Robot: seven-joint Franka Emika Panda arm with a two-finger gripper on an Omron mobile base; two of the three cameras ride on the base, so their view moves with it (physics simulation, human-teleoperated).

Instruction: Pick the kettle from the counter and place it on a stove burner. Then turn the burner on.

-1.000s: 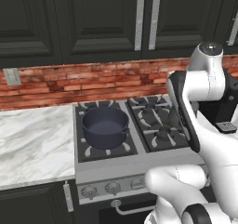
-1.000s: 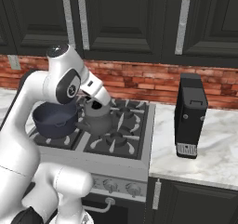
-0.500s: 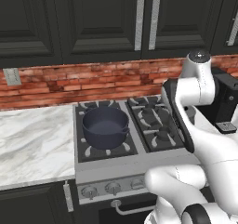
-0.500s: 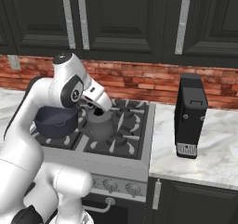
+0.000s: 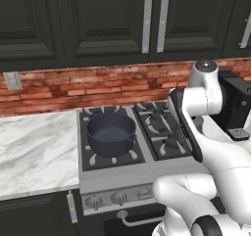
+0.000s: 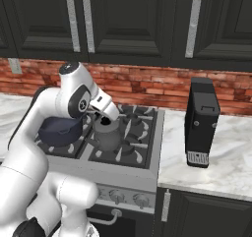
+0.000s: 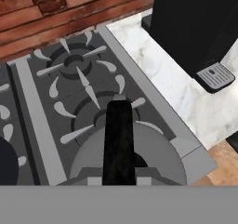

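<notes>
Lower centre of hand view: kettle [image 7: 128, 160] hangs under hand, black handle [image 7: 118, 139] running up between fingertips. Gripper [image 6: 105, 118] jaws nearly closed, clamped on that handle; grip at arch top probably keeps body level. Centre-left of right base view: kettle [image 6: 108, 134] over near right stove burner [image 7: 95, 114], just above or on grate, contact unclear. Blue pot [image 5: 111, 133] fills front left burner, so right side is free choice. Coffee machine [image 6: 201, 122] on counter [image 6: 216, 157], right of stove. Knobs [image 5: 119, 198] along front untouched, judged next.
</notes>
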